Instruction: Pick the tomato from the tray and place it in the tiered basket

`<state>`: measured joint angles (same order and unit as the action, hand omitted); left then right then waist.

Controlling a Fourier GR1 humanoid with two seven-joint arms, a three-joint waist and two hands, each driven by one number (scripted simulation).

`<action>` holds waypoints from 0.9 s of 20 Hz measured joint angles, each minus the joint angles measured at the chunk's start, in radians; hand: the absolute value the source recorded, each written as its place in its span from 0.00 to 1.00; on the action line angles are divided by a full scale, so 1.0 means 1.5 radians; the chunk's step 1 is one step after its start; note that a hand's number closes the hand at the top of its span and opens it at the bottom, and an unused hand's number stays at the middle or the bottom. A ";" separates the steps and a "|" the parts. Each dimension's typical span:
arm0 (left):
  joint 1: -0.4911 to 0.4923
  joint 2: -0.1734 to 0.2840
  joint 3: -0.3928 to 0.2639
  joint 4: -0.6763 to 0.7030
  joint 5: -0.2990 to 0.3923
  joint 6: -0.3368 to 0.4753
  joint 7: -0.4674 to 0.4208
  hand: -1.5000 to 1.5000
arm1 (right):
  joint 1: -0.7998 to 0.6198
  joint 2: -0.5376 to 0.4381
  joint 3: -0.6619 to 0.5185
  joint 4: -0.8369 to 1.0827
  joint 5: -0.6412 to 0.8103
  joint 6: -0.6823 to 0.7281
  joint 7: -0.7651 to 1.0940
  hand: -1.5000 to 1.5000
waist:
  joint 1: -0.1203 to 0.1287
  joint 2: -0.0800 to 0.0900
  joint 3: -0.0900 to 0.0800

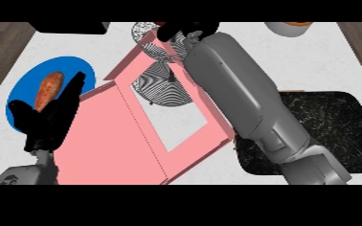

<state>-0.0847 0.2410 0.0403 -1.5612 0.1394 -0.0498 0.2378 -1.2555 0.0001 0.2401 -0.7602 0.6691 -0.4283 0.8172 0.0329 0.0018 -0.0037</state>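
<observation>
Coming in from the lower edge, the right forearm point(247, 105) runs diagonally up over the counter point(84, 48), crossing a dark speckled mat or board point(322, 119) at right and the right edge of the pink tray point(113, 139). The tray looks tipped w/ a rectangular opening in it, white counter showing through. At lower left the left hand point(53, 115) rests open, fingers up, over the tray's left edge. Just beyond it sits a blue plate point(28, 81) w/ an orange-brown veg, prob. a sweet potato point(50, 88). Mid-frame, behind the tray, is the tiered basket point(166, 84), its tiers zebra-patterned; an upper tier shows near the top edge. Farthest up, the right hand point(185, 31) hangs over that upper tier, fingers curled; what they wrap is hidden, only a sliver of red shows at the hand's top, poss. the tomato point(161, 24). A white bowl-like item point(290, 28) sits top right.

Judging from this: pick done, carry approx. done; the release into the basket and withdrawal are left.
</observation>
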 measured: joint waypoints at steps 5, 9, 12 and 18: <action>0.016 -0.008 -0.003 -0.003 -0.006 -0.004 -0.014 0.50 | -0.034 0.000 -0.009 0.070 -0.026 -0.039 -0.038 0.00 | 0.002 0.002 0.000; -0.001 -0.007 0.002 0.005 -0.006 -0.001 0.002 0.50 | -0.049 0.000 -0.015 0.085 -0.071 -0.092 -0.039 0.00 | 0.004 0.004 0.000; -0.001 -0.006 0.004 0.014 -0.009 -0.003 -0.005 0.50 | -0.057 0.000 -0.039 0.087 -0.100 -0.136 -0.045 0.00 | 0.004 0.005 -0.001; 0.007 -0.006 0.013 0.031 -0.012 0.000 -0.015 0.50 | -0.037 -0.006 -0.108 0.041 -0.154 -0.214 -0.082 0.00 | -0.007 0.003 0.000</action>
<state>-0.0742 0.2313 0.0605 -1.5146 0.1212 -0.0498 0.2159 -1.3107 -0.0084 0.0787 -0.6981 0.4386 -0.7499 0.6939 0.0229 0.0062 -0.0040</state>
